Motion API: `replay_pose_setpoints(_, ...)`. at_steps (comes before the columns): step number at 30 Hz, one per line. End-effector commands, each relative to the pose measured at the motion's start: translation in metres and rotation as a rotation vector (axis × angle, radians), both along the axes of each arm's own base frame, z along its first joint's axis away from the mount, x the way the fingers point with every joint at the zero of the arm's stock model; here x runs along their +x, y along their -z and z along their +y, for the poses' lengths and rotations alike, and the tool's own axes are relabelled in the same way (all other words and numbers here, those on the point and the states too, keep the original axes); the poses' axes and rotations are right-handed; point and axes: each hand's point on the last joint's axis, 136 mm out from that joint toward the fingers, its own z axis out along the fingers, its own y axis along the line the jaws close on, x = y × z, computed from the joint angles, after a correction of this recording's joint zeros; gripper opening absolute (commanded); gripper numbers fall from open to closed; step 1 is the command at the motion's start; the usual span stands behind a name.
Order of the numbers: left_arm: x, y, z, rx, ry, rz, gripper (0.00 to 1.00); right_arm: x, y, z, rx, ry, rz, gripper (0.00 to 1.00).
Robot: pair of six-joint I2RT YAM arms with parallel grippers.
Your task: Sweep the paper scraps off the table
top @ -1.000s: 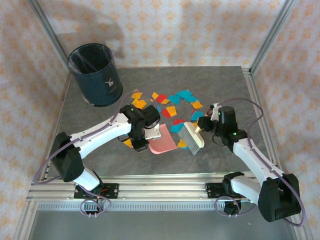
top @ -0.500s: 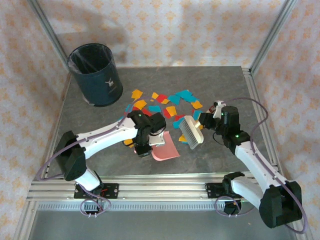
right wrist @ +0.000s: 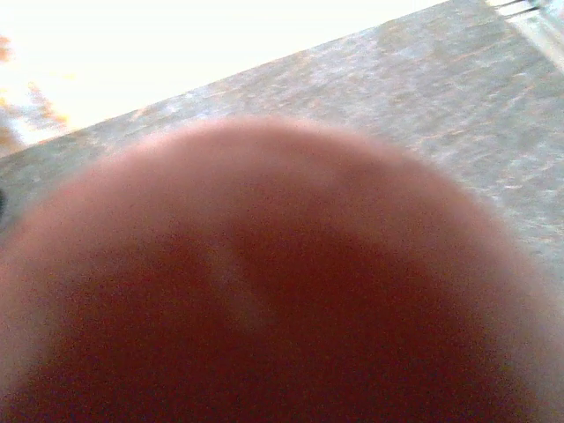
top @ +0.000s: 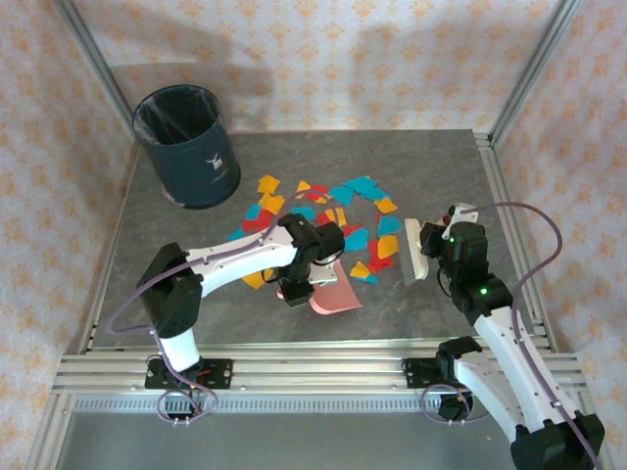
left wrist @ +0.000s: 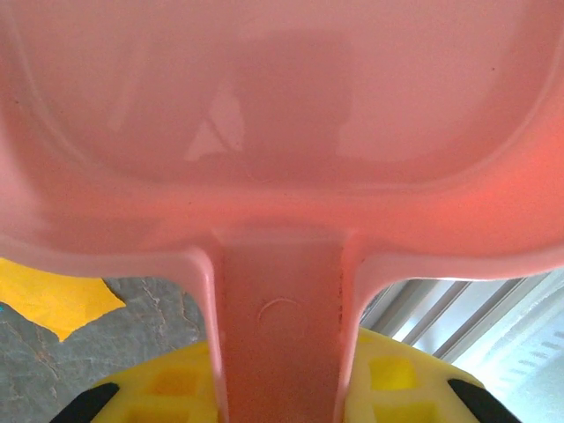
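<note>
Pinching the pink plastic dustpan point(top: 333, 297) by its handle, the left gripper point(top: 297, 284) holds it at the near edge of the red, yellow and teal paper scraps point(top: 362, 186), while the right gripper point(top: 438, 250) clamps a pale-bristled brush point(top: 412, 252) beside them, nearly all unswept on the dark grey stone-patterned table point(top: 196, 245).

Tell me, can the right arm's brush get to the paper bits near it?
Probably yes. The right gripper holds the brush right beside the nearest paper scraps on the table, and nothing stands between them.
</note>
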Motion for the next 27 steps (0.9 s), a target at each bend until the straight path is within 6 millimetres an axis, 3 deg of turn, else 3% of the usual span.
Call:
replay_pose_setpoints(1,0.002,-0.001,0.004,0.061,-0.01,0.002,0.0,-0.004,0.003,-0.02,-0.102,0.084,0.02,0.0)
replay_pose_setpoints(8,0.002,0.002,0.001,0.08,-0.015,0.033,0.0,-0.005,0.016,-0.02,-0.171,0.085,0.07,0.0)
replay_pose_setpoints(18,0.006,0.014,-0.005,0.136,-0.036,0.071,0.0,0.0,0.041,0.016,-0.172,-0.083,0.163,0.0)
replay_pose_setpoints(27,0.017,0.018,-0.012,0.16,-0.051,0.054,0.0,-0.002,0.043,0.045,-0.188,-0.208,0.185,0.0)
